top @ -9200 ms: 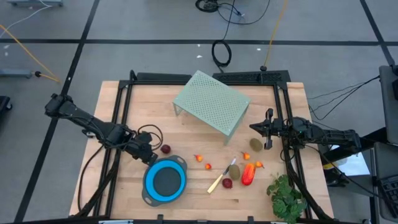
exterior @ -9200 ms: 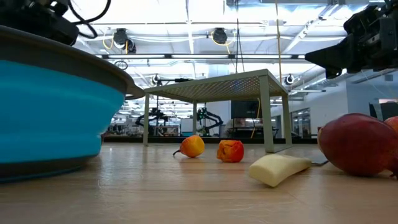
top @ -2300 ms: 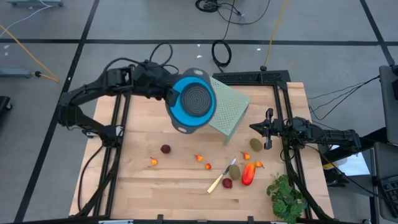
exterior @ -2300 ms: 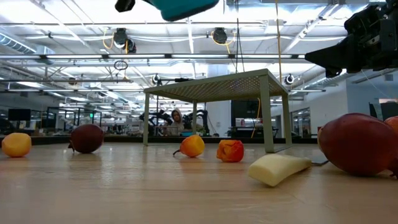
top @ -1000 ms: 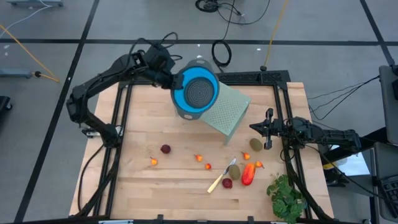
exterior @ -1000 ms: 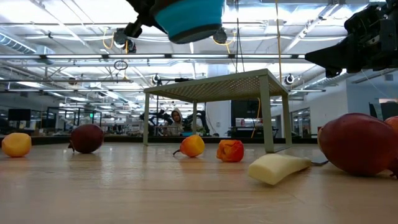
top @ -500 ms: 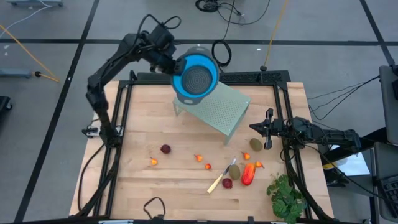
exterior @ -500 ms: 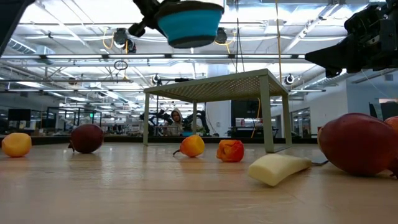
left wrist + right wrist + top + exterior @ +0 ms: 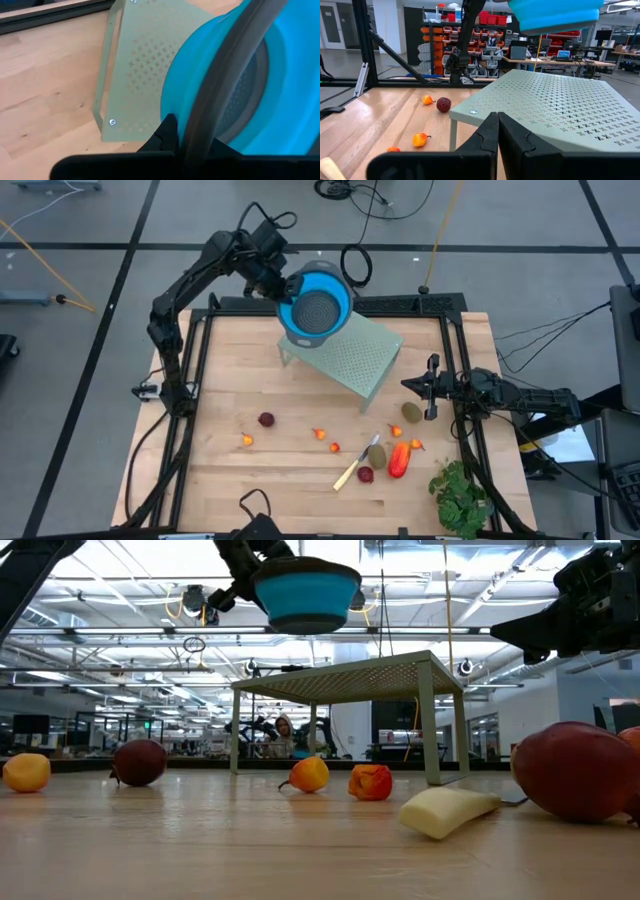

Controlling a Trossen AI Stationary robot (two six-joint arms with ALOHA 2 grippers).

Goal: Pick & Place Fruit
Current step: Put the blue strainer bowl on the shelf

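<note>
One blue bowl [image 9: 314, 305], pinched at its rim by our left gripper [image 9: 280, 280], hangs above the far-left corner of the green perforated stand [image 9: 345, 350], presumably for setting down there. Fruit [image 9: 388, 450] lies scattered across the near table [image 9: 220, 390], none collected; our right gripper [image 9: 431, 388], fingers together and empty, waits at the right.

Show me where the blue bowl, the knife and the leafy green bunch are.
blue bowl [image 9: 315, 310], high view, grey centre.
knife [image 9: 347, 476], high view, pale handle.
leafy green bunch [image 9: 460, 498], high view, middle leaves.

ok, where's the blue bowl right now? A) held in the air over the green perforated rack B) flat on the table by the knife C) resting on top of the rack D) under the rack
A: the left gripper holds the blue bowl by its rim, clear above the green perforated rack, not touching it.
</note>
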